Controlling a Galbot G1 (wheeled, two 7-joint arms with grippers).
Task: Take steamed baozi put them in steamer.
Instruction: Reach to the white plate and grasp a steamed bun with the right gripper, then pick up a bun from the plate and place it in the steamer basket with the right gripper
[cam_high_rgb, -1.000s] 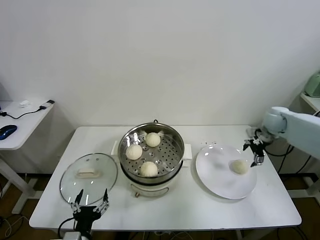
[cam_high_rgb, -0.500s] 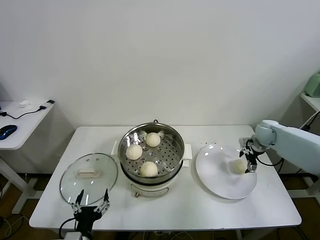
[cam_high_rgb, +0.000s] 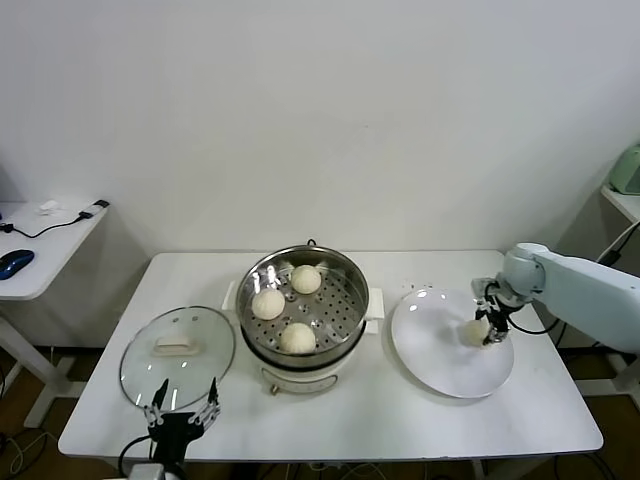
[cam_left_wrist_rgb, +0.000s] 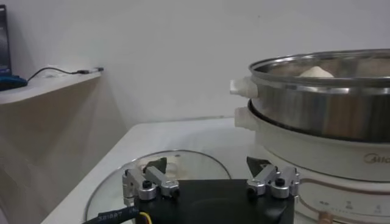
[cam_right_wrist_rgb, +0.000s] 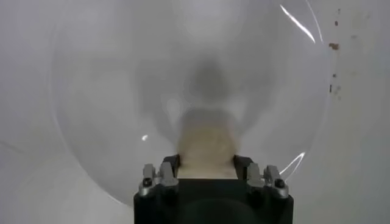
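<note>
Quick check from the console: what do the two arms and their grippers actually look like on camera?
The right arm has a smooth pale grey-white rounded shell, with a thin black cable looping beneath it. The right gripper is a black body with silver metal finger brackets fixed by dark screws. The left gripper matches it: black base, silver screw-fastened brackets, dark fingertips, plus a thin cable and a small printed label on its body.

Bright, even, diffuse lighting overhead. Soft shadow beneath the counter (cam_high_rgb: 400, 420). Small glare spots on the plate (cam_high_rgb: 440, 375) rim and glass lid (cam_high_rgb: 178, 352). Right wrist view blurred, bun (cam_right_wrist_rgb: 206, 146) out of focus.
</note>
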